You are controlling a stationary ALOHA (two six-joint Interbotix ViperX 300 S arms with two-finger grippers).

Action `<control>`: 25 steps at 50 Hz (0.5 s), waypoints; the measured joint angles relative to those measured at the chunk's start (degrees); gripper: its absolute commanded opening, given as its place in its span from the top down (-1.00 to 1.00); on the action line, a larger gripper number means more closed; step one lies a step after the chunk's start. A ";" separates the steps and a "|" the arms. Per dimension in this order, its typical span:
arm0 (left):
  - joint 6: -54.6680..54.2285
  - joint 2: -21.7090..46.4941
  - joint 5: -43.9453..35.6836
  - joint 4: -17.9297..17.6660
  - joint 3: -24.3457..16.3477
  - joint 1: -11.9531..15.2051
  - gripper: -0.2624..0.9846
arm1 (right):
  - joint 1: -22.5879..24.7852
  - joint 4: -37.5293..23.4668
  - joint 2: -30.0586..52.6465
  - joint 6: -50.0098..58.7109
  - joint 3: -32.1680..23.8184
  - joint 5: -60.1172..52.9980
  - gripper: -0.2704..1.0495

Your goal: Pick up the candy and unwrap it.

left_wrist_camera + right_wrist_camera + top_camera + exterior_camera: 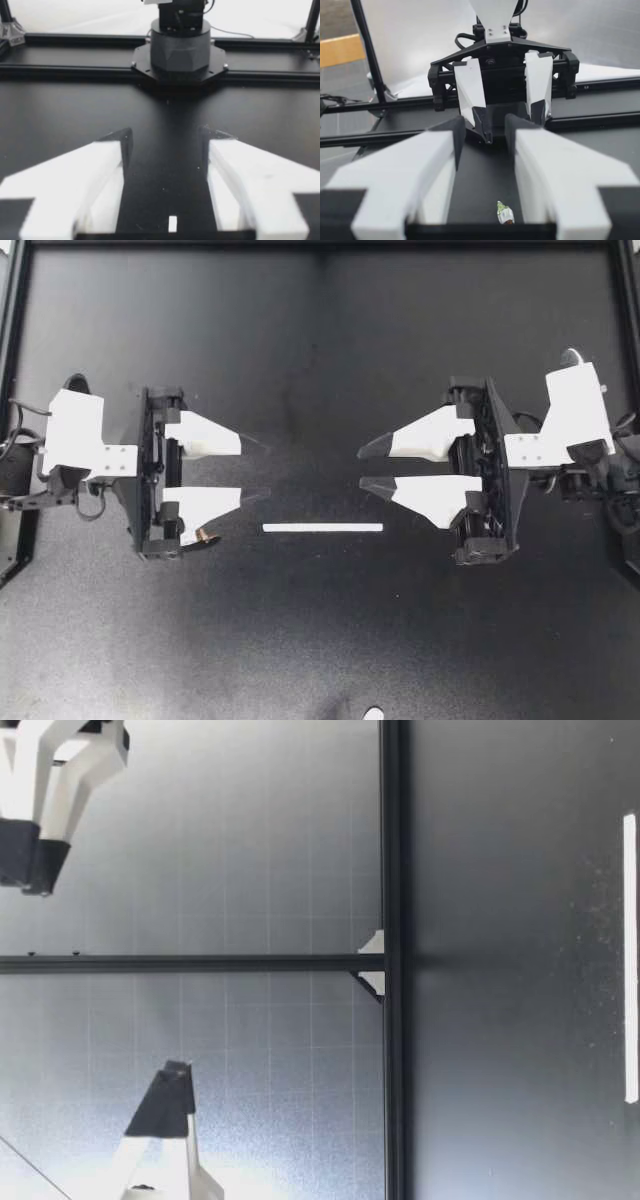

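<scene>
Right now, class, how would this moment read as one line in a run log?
left gripper: open, empty | right gripper: open, empty | candy: wrapped, on table below left gripper, not held | pick-up: not yet done

No legible text, label, number or sign observed. The white strip (323, 528) on the table (320, 360) is blank.

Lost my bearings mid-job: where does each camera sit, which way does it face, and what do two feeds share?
Top view: above the table, looking straight down; my left gripper and my right gripper, both open, tips facing; white strip on the table.
Low view: table height, looking across; both grippers hang above the table.
Left wrist view: along my left gripper toward an arm base.
Right wrist view: along my right gripper toward my left; candy under the left one.
Shared: top and low views show the strip.
</scene>
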 measured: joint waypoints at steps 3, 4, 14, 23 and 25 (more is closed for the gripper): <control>0.00 0.00 -0.09 0.00 0.00 0.00 -0.04 | 0.00 0.00 0.00 0.00 0.00 0.00 -0.05; 0.00 0.00 0.00 0.00 0.00 0.00 -0.04 | 0.00 0.00 0.00 0.00 0.00 0.00 -0.06; 0.26 0.00 0.00 0.00 0.00 0.00 -0.04 | 0.00 0.00 0.09 0.00 0.00 0.00 -0.06; 0.35 0.00 0.00 0.00 0.00 0.00 -0.04 | 0.00 0.00 0.09 0.00 0.00 -0.26 -0.06; 0.35 0.00 0.00 0.00 0.00 0.00 -0.04 | 0.00 0.09 0.00 0.00 0.00 -0.26 -0.06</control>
